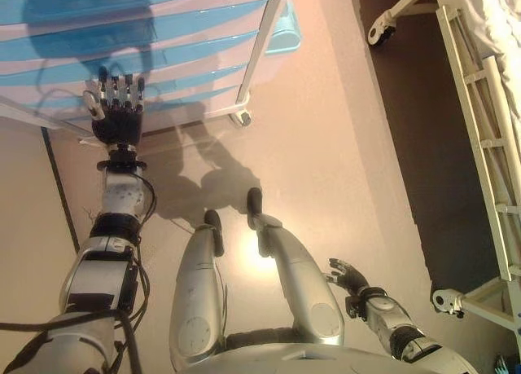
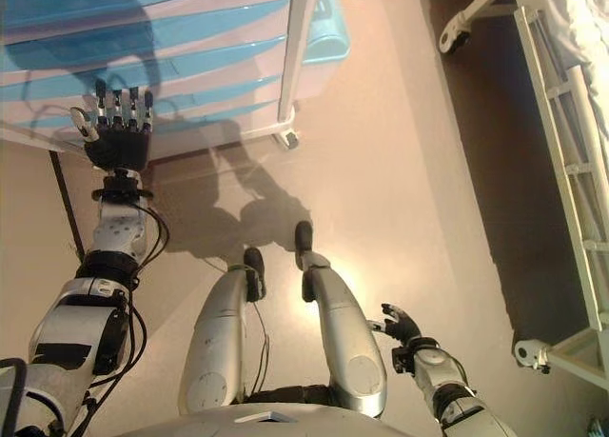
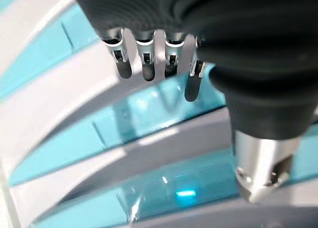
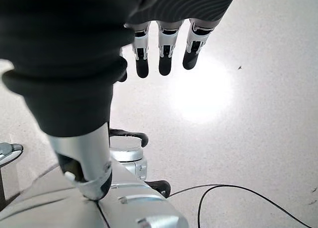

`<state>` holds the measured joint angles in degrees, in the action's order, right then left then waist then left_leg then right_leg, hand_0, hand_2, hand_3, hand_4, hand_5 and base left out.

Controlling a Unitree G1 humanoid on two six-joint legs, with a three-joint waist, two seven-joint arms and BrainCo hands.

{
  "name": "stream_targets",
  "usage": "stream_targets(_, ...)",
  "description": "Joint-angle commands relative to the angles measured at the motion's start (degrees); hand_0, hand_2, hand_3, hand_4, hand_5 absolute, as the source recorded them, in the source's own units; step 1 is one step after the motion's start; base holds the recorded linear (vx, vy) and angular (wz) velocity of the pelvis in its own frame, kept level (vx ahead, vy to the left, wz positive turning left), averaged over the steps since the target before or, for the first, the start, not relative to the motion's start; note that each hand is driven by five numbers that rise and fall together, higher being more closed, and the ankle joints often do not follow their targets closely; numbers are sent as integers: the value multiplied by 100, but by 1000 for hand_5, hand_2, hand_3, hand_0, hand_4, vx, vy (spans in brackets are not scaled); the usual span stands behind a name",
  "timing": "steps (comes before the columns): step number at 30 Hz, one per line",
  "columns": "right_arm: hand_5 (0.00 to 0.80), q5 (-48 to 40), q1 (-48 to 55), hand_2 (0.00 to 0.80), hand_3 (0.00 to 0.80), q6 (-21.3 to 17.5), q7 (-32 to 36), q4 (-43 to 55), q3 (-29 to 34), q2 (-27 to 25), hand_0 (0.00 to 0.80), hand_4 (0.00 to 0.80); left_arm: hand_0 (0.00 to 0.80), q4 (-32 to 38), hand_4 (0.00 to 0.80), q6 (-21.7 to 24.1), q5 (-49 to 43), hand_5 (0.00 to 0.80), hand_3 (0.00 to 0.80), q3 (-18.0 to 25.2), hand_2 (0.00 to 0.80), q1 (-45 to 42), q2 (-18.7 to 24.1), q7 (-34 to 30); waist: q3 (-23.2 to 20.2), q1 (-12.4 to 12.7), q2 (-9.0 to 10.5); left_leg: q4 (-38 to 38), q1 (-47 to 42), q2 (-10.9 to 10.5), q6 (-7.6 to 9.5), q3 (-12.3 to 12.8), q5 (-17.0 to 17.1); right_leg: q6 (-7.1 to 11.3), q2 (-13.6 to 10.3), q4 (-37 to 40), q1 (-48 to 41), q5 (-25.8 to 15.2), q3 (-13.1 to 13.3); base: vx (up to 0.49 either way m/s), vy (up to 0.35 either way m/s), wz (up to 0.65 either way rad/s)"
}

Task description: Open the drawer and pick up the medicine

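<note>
Drawer cabinet [image 1: 163, 40]: white frame, blue drawers, all shut. Left hand [image 1: 116, 107]: fingers straight, empty, raised just before the lower drawers. Right hand [image 1: 348, 276]: relaxed, empty, low over the floor [image 1: 342, 162]. Medicine: not visible. Bed frame [image 1: 480, 146]: far right.

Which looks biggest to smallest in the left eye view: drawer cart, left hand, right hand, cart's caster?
1. White cart with translucent blue drawers
2. Left hand, open, raised toward the drawers
3. Right hand, low by the leg
4. Cart's white caster
</note>
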<state>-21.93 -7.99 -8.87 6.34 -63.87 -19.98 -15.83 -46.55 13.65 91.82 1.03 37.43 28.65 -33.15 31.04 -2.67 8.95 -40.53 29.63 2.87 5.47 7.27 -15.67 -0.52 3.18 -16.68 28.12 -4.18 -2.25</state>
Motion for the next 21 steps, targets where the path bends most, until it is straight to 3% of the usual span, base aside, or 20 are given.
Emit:
stream_targets(1, 0, -5, 394, 0, 0, -9, 88, 419, -373, 448, 0, 0, 0, 74, 0, -32, -462, 0, 0, 200, 0, -239, 367, -106, -252, 264, 290, -164, 491, -352, -26, 3, 318, 241, -75, 9, -745, 214, -37, 57, -22, 2)
stream_targets(21, 0, 231, 1090, 0, 0, 108, -31, 497, -392, 637, 0, 0, 0, 399, 0, -143, -875, 0, 0, 351, 0, -1231, -48, -129, -525, 379, 225, -12, 8, -482, -73, -61, 541, 363, 7, 47, -1240, 215, 27, 72, -11, 1)
